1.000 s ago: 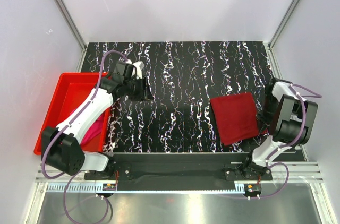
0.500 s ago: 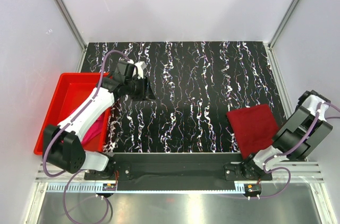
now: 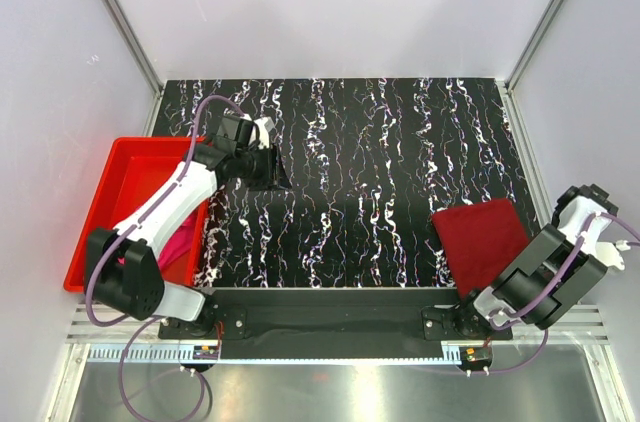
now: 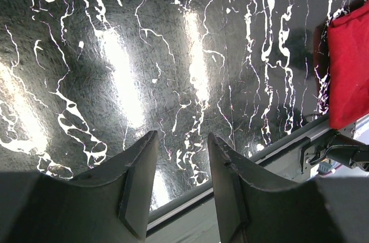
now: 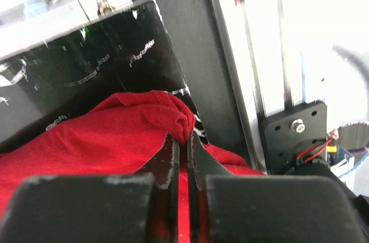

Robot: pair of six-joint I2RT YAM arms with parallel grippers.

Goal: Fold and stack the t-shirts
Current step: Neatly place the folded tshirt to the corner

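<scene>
Folded crimson t-shirt (image 3: 482, 240) sits pinched in the closed right hand (image 5: 180, 142) at the bench (image 3: 350, 142) corner — an outward tug could drag it off — while the left hand (image 4: 180, 156) hangs open.

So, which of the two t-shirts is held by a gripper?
The crimson t-shirt, pinched by the right gripper; the pink t-shirt lies in the red bin.

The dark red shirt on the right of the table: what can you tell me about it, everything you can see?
The dark red shirt is soft cloth, folded into a rough rectangle, plain, with no label showing. It lies flat near the front right corner of the black marbled table, slightly askew, its near edge reaching the table's front rim. The right gripper is shut on a bunched-up fold at its edge; nothing else touches it.
</scene>
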